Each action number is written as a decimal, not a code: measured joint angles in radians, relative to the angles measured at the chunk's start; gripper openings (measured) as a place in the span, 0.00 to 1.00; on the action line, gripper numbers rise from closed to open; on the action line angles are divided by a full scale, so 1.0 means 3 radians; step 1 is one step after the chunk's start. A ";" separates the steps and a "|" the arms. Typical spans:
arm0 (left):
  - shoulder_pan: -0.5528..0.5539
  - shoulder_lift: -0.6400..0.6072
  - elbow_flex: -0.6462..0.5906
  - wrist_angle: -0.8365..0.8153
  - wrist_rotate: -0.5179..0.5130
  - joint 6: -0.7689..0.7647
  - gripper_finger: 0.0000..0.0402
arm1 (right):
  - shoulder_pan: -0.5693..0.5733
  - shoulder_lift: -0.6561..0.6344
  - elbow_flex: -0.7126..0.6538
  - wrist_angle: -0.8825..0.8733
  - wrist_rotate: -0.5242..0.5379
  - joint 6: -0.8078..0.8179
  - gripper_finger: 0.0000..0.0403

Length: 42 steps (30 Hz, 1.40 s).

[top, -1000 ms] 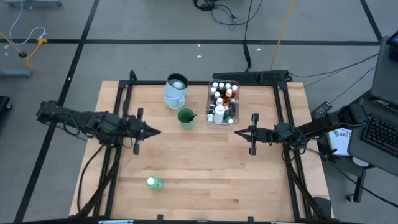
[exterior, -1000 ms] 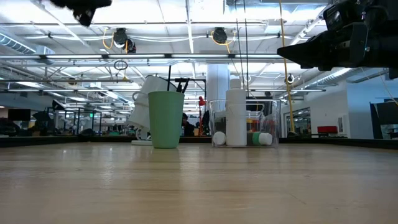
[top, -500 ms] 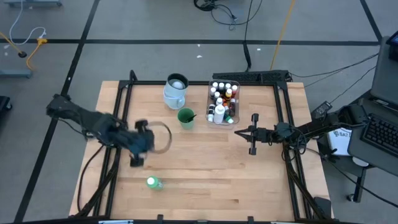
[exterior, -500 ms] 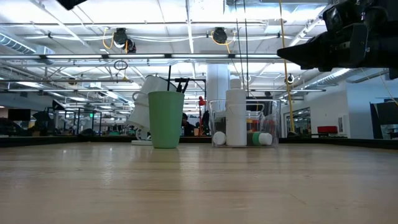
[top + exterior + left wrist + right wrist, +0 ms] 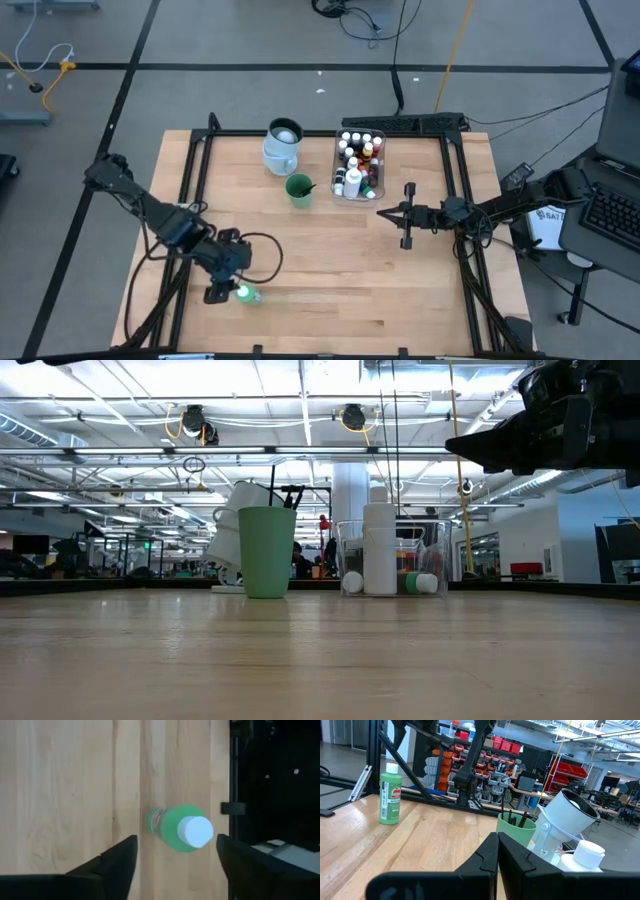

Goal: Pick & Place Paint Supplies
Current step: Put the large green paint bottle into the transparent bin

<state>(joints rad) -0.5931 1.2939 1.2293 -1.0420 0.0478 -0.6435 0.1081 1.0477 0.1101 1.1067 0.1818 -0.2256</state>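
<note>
A green bottle (image 5: 246, 294) with a white cap (image 5: 196, 830) stands upright on its base near the table's near left corner; it also shows in the right wrist view (image 5: 390, 795). My left gripper (image 5: 233, 283) hangs above it, pointing down and open. Its fingers (image 5: 116, 857) stand apart to either side of the bottle (image 5: 176, 827) and touch nothing. My right gripper (image 5: 384, 212) hovers shut at the table's right, level, pointing toward the left edge, with nothing in it (image 5: 497, 851). Dark-handled brushes stand in a green cup (image 5: 298, 188).
At the far middle stand a pale-blue jug (image 5: 283, 146) and a clear tub (image 5: 358, 166) filled with small bottles and a taller white bottle (image 5: 379, 548). A black frame rail (image 5: 190, 190) runs along the table's left side. Bare wood lies between the arms.
My left gripper has swung from the table's middle left toward the near edge and tipped from level to pointing down, ending over the green bottle. The bottle has stayed where it was.
</note>
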 joint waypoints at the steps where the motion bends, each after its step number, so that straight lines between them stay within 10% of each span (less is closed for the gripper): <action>1: -0.0027 -0.0004 0.0000 0.0000 -0.0014 -0.0059 0.71 | 0.0000 0.0000 0.0000 -0.0001 0.0000 0.0000 0.00; 28: -0.0272 0.0510 -0.0008 0.0275 -0.0262 -0.0082 0.72 | 0.0000 -0.0001 0.0000 -0.0001 0.0000 -0.0009 0.00; 42: -0.0286 0.0534 -0.0009 0.0150 -0.0277 0.0052 0.54 | 0.0000 0.0000 0.0000 -0.0001 0.0000 -0.0009 0.00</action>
<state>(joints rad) -0.6791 1.4540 1.2266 -0.9971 -0.0354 -0.6278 0.1081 1.0477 0.1101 1.1065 0.1818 -0.2283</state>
